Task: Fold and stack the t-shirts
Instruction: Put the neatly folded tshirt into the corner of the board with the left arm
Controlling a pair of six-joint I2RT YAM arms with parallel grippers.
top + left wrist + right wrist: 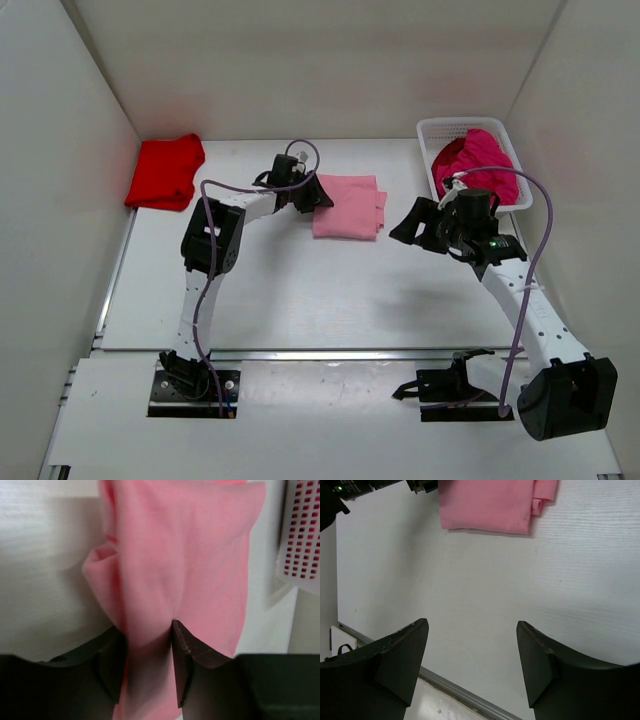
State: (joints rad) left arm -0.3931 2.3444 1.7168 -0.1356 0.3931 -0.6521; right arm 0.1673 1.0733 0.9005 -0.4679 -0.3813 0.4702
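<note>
step: we are picking up the folded pink t-shirt (348, 207), lying left of the basket (430, 130) | left hand (148, 650) pinching its edge | right hand (472, 650) spread, idling | next: lifting needs both layers caught

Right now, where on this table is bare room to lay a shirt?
Widest: bare table between the pink t-shirt and the near rail. Also a strip between the red t-shirt and the left claw. Crowded: the basket corner, beside the right claw.

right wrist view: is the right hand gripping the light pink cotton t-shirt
No, the right hand stands open over the white table, the light pink cotton t-shirt lying beyond it.
</note>
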